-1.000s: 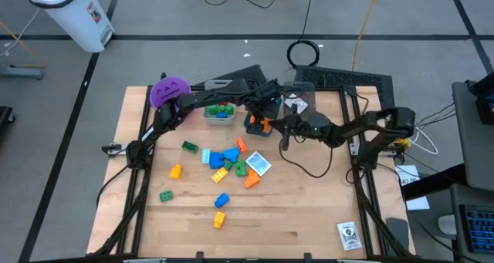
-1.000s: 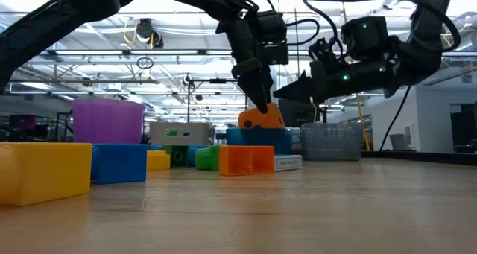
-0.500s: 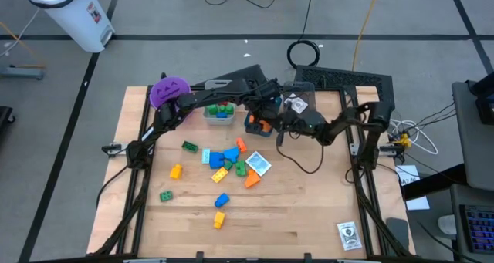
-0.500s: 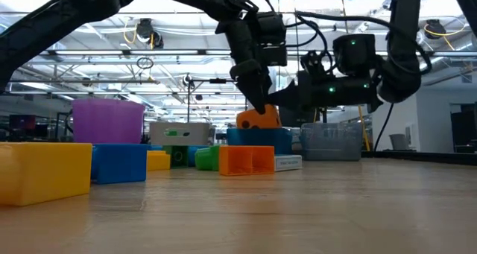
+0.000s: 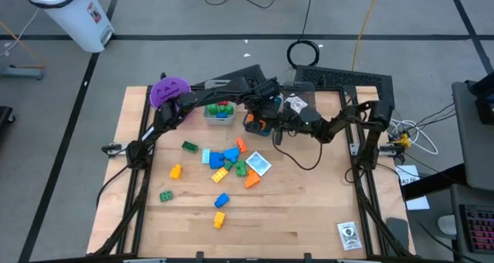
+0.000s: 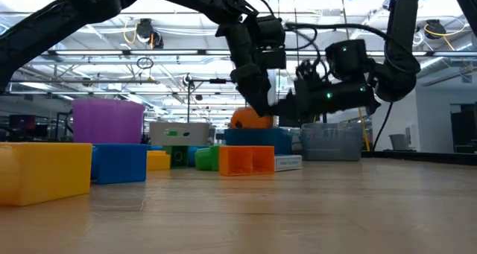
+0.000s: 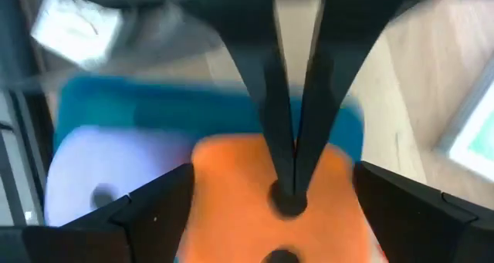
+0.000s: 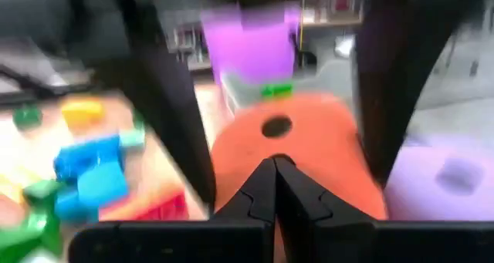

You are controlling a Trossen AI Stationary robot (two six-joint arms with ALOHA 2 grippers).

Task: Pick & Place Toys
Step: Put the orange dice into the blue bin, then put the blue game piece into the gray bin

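orange die (image 6: 251,119) is seated upright in the blue bin (image 6: 257,137) – no long axis. left gripper (image 5: 261,113) is wide open around it; right gripper (image 5: 276,128) is shut, fingertips at the die.

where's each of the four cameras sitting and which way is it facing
High view: above the table, looking straight down; both arms meet at the blue bin.
Low view: at tabletop height, looking level into the room; both arms come from above.
Left wrist view: over the bin, on the orange die, its own fingers at the edges.
Right wrist view: faces the same die, purple cup behind, own fingers shut at bottom centre, left gripper's fingers either side.
Both wrist views share the die.
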